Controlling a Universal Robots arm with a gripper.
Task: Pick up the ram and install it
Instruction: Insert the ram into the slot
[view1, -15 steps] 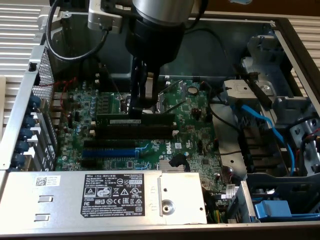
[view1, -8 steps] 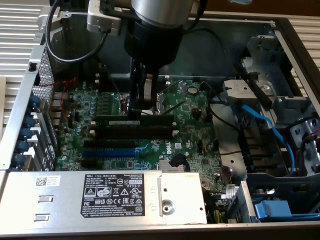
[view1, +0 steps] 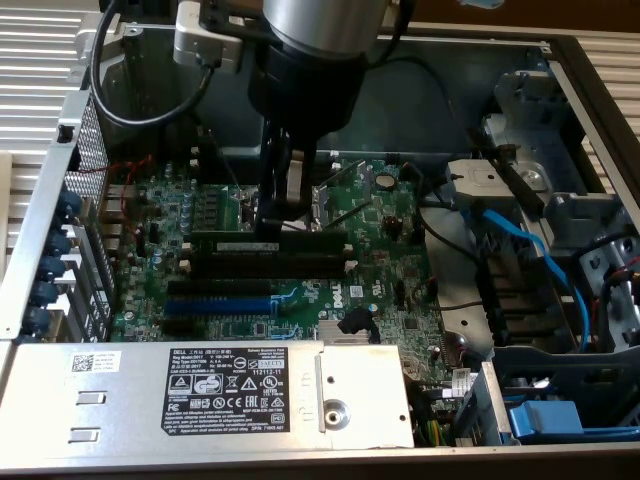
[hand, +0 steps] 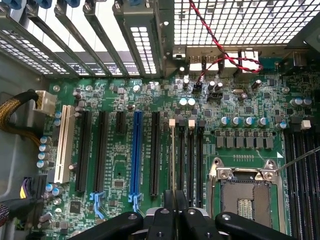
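Green circuit board covers the floor of an open metal computer case (view1: 450, 110); this motherboard (view1: 400, 280) lies flat, and the gripper (view1: 272, 222) hangs over it from above, under the dark round body of the arm (view1: 305, 70); the gripper is narrow, closed on the upper edge of the ram (view1: 310, 243), near the middle of the stick; the ram stands on its long edge in the memory slot nearest the camera, with its white label turned to the camera; whether it sits fully down in the slot I cannot tell; just beside it, toward the camera and parallel to it, lies an empty black slot (view1: 265, 268), and after it the blue slot (view1: 220, 305); a silver power supply (view1: 120, 400) with a black label closes the near side of the case, and a blue cable (view1: 530, 250) curves at the exterior view's right; in the wrist view the ram (hand: 173, 160) is seen edge-on as a thin line that runs in between the two fingers (hand: 168, 207) of the gripper (hand: 175, 200); the black slots (hand: 191, 155) lie touching-close beside it, the blue slot (hand: 136, 150) is further off on one side, and the processor socket (hand: 245, 192) with its metal frame on the other side; a red and black twisted wire (hand: 215, 47) crosses the perforated wall of the case.
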